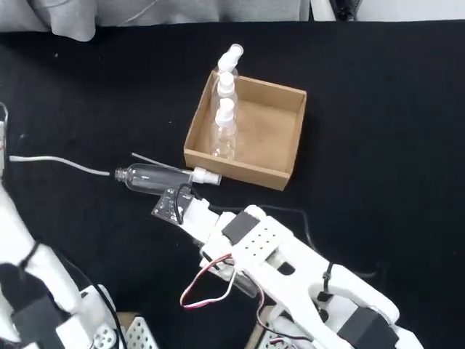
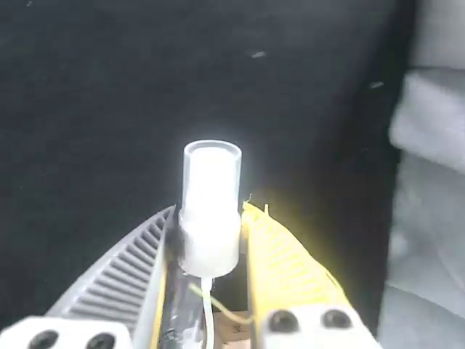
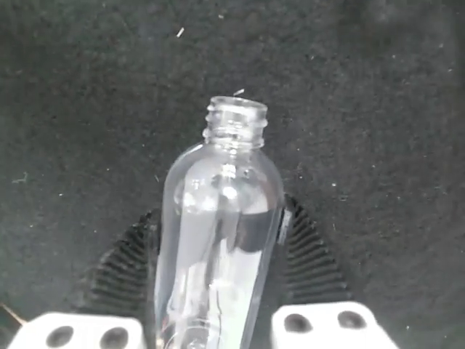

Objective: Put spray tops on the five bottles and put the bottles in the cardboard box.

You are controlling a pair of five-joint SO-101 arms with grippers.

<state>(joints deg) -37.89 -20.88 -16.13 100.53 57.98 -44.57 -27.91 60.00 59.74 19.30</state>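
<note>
Gripping the clear bottle [image 3: 225, 167] around its body, the right gripper [image 3: 219, 214] has its dark ribbed fingers [image 3: 301, 247] closed against the sides. The bottle's threaded neck is bare and open and points away from the wrist. From the high view this bottle [image 1: 155, 178] is turned sideways over the black table [image 1: 378, 109], with its neck toward the left. It sits just in front of the near left corner of the cardboard box [image 1: 240, 169], and the right gripper [image 1: 176, 198] meets it from the near side. Whether it touches the cloth or hangs just above it I cannot tell. A loose white spray top [image 1: 205, 176] sits at the bottle's other end, just beside the box's front wall, and it is unclear whether the two touch. A thin white strand [image 1: 58, 163] runs over the cloth from the left edge toward the bottle's neck. Inside the box, three capped bottles [image 1: 224, 134] stand in a row along the left wall, the farthest one poking out over the far rim. The left gripper [image 2: 211, 211] is clamped on another spray top [image 2: 211, 196], held upright between its grey and yellow fingers [image 2: 280, 254]. The clear cap points away from the wrist, and the thin dip tube trails back between the jaws.
</note>
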